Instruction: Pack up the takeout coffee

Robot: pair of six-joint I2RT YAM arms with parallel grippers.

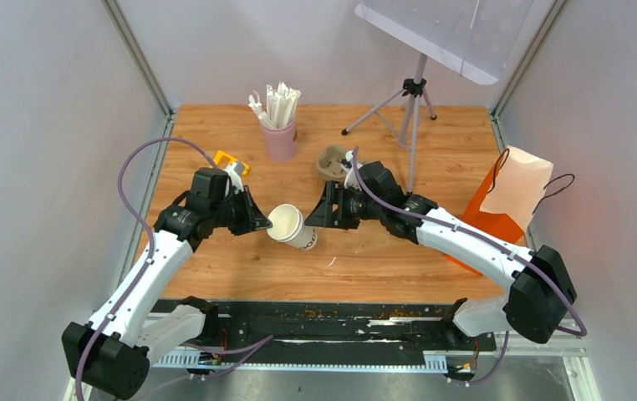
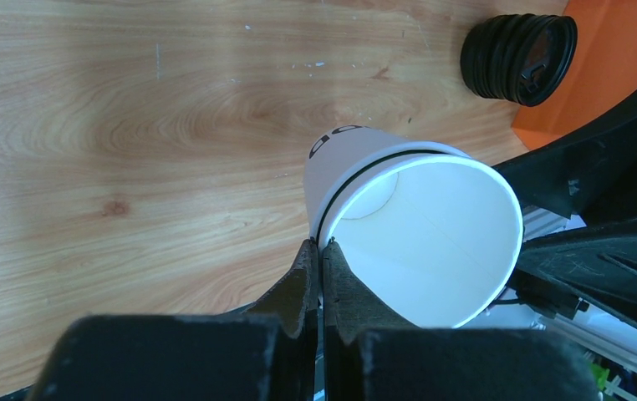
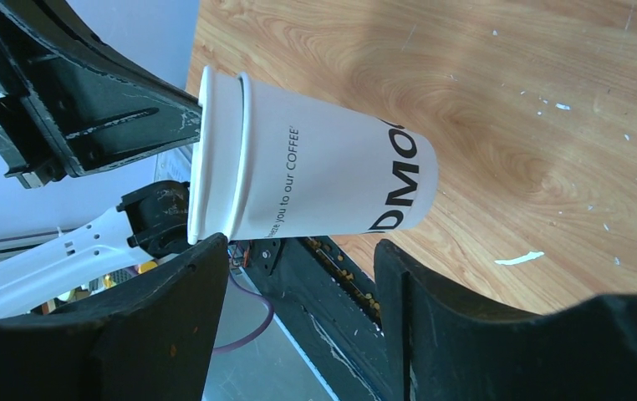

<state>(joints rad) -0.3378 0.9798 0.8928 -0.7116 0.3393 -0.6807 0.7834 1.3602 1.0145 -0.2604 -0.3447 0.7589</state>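
white tapered paper cup (image 1: 293, 227) in left pincer (image 2: 322, 255)

We see a white cup (image 3: 315, 175) with black lettering and a thin dark ring under its rim, plain white inside. The worktop (image 1: 382, 259) is warm orange-brown wood with wavy grain. The left gripper (image 2: 322, 247) and right gripper (image 3: 298, 244) are black, the arms (image 1: 152, 276) white with purple cables (image 1: 124, 180). We also note a pink cup (image 1: 280, 142) of white sticks (image 1: 277, 104), a grey-tan cup (image 1: 330, 161) carrier, an orange bag (image 1: 482, 221) and a black lid (image 2: 520, 57).
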